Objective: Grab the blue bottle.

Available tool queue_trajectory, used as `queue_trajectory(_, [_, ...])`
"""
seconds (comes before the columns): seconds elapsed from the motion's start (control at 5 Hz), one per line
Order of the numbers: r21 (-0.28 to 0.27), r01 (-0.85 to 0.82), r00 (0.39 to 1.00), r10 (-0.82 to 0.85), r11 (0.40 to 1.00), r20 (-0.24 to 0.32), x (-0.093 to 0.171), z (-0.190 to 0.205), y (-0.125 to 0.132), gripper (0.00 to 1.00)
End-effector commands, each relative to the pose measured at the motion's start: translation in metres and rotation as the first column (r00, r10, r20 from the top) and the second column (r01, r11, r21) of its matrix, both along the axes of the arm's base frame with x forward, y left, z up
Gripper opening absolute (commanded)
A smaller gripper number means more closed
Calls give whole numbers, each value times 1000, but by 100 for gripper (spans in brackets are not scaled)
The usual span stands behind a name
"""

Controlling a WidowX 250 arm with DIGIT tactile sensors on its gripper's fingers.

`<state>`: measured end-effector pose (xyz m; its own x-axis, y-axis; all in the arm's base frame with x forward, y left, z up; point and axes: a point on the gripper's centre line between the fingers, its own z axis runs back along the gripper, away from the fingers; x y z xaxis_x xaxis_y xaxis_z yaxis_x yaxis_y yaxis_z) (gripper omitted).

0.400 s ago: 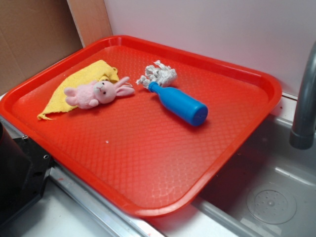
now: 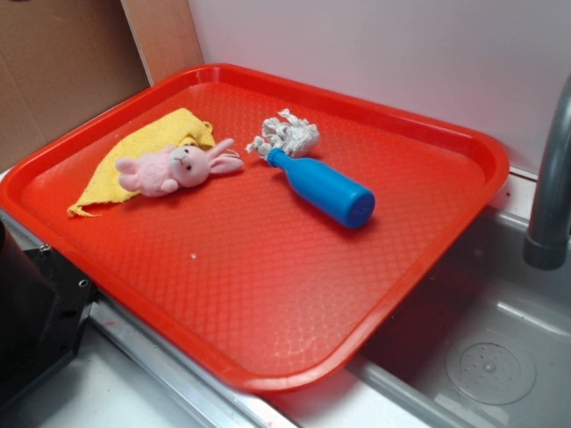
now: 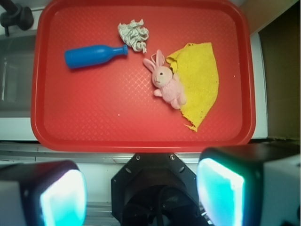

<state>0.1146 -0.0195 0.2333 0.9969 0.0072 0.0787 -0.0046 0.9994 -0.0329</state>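
The blue bottle (image 2: 323, 189) lies on its side near the middle of the red tray (image 2: 268, 276), its narrow neck pointing at a crumpled white rag (image 2: 285, 135). From the wrist view the blue bottle (image 3: 94, 55) lies in the far left part of the tray (image 3: 117, 127), well ahead of my gripper (image 3: 141, 195). My gripper is open. Its two cyan pads (image 3: 63, 197) stand wide apart with nothing between them, back above the robot base, short of the tray's near rim. The gripper does not show in the exterior view.
A pink bunny (image 2: 174, 168) lies partly on a yellow cloth (image 2: 147, 143) at the tray's left. A grey faucet (image 2: 549, 196) rises over the sink (image 2: 491, 357) on the right. The black robot base (image 2: 36, 312) sits at the lower left.
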Motion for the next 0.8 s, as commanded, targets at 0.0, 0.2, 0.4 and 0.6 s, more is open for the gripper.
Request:
queue_trajectory(0.0, [1, 152, 985, -152, 988, 79, 22, -4, 5, 100])
queue_trajectory(0.2, [3, 326, 938, -324, 945, 120, 49, -18, 0, 100])
queue_trajectory(0.4, [28, 503, 851, -501, 864, 158, 81, -35, -4, 100])
queue_trajectory(0.6, [56, 699, 689, -692, 713, 217, 109, -54, -16, 100])
